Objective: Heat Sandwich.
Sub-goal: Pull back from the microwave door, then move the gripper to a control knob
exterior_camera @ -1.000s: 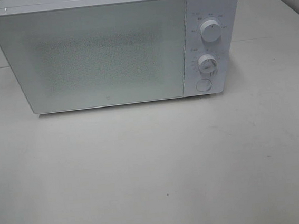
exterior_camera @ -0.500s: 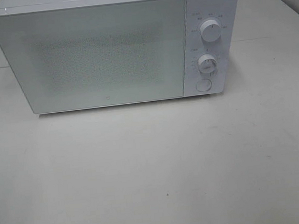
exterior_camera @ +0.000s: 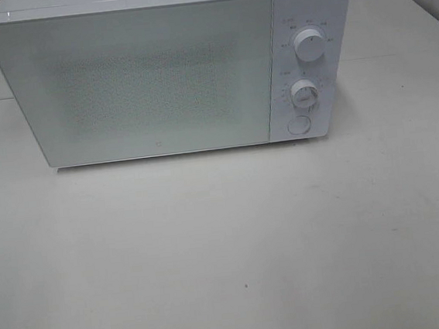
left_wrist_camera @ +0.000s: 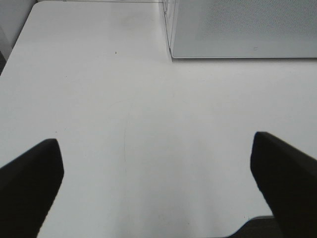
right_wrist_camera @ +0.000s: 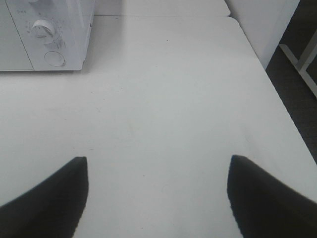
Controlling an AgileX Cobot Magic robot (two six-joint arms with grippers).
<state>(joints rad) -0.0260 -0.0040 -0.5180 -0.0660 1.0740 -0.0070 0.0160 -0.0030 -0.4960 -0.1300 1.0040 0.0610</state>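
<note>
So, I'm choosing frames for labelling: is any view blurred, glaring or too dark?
Exterior high: even, soft light, a faint shadow under the microwave, its door showing grainy speckle. Left wrist: table nearly washed out, fingers of the left gripper dark and soft-edged. Right wrist: clear, fingers of the right gripper likewise blurred.

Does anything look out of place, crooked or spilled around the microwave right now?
Nothing is spilled or damaged. The microwave sits flat on the table, closed and square. The only oddity is that no sandwich shows in any view.
</note>
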